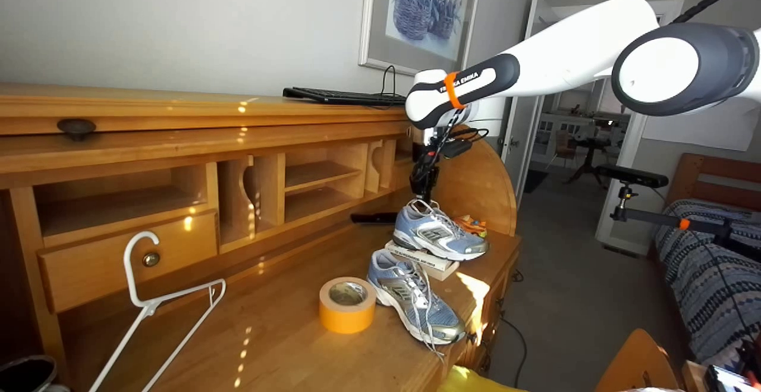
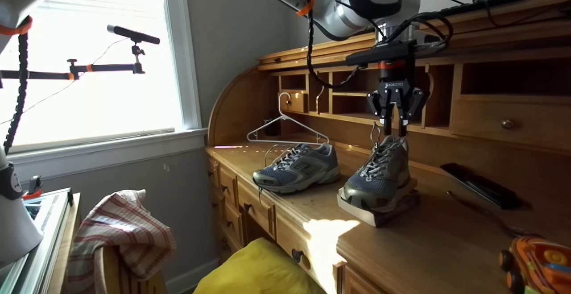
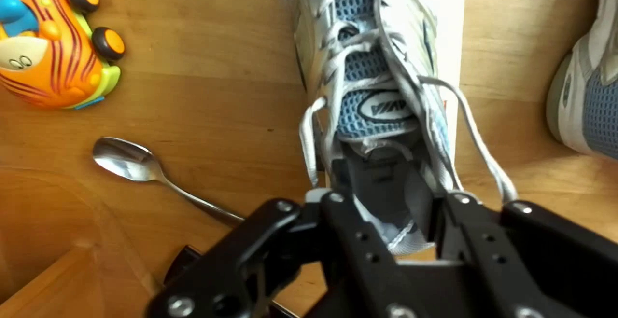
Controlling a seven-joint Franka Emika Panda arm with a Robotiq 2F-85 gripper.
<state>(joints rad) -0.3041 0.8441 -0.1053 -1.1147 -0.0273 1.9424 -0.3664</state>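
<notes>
Closest in the wrist view is my black gripper, a cluster of hard angular joints dotted with bright screw heads. In both exterior views I have it hanging vertical, pointing straight down; my smooth white arm slopes down to it, from the right in an exterior view. The 2 jaws stand partly spread, a gap plain between them, and I see nothing pinched there. Their tips are at the opening of a running shoe; whether they touch its collar I cannot tell.

That shoe rests on a pale rectangular book and shows blue open mesh, glossy silver panels and flat white laces, their ends loose. In an exterior view, a toy car of shiny orange plastic with black wheels sits at the near right, then come a curved metal spoon and a long black object. Left of the book, a matching shoe stands on the honey-coloured wooden desk, with a thick ring of orange tape just beside it. Farther off at the left is a thin white plastic hanger, hook up. Along the far side run square-edged wooden cubbyholes, and above them lies a flat black keyboard.
</notes>
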